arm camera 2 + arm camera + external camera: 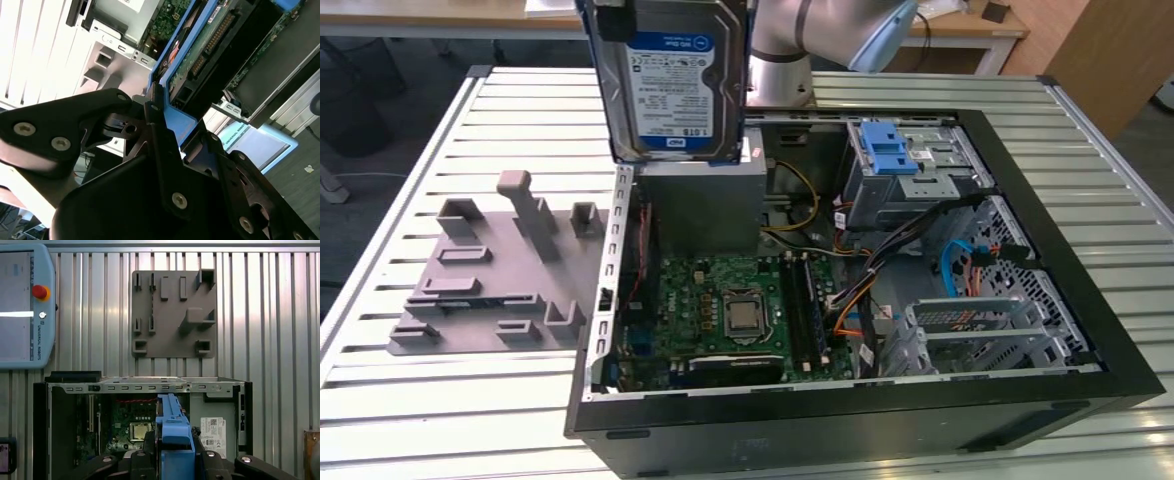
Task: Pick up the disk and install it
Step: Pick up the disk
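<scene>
The gripper (172,450) was closed on the hard drive disk (674,85), clamping its blue side rails, and held it upright above the open computer case (854,415). The disk looked stiff, rather heavy and sensitive to shocks, so the rails seemed the safest place to hold it.

The disk (670,85) hangs clear above the open computer case (854,420). Inside, the grey box (700,205), the drive cage (907,165) and loose cables (947,262) crowd the room; the motherboard (707,300) lies uncovered.
</scene>
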Available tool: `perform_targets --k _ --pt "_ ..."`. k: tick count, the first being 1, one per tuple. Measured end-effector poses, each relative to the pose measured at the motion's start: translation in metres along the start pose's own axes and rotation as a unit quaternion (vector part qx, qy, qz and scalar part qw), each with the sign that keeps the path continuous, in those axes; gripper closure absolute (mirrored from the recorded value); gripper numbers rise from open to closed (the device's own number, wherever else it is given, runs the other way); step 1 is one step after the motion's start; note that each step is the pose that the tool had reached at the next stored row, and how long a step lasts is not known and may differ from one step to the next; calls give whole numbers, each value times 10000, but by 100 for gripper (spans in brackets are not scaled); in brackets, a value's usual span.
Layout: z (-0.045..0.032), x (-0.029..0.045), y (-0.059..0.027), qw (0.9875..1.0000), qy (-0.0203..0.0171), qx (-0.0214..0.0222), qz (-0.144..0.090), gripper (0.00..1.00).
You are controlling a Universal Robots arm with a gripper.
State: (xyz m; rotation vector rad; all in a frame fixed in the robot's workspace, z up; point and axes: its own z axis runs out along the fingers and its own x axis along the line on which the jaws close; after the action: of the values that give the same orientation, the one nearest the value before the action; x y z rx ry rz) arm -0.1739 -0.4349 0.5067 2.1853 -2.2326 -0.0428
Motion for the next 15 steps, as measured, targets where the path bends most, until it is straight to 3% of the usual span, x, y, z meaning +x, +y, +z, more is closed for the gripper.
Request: perform_targets --k 15 --pt "1 -4 -331 10000 0 0 0 64"
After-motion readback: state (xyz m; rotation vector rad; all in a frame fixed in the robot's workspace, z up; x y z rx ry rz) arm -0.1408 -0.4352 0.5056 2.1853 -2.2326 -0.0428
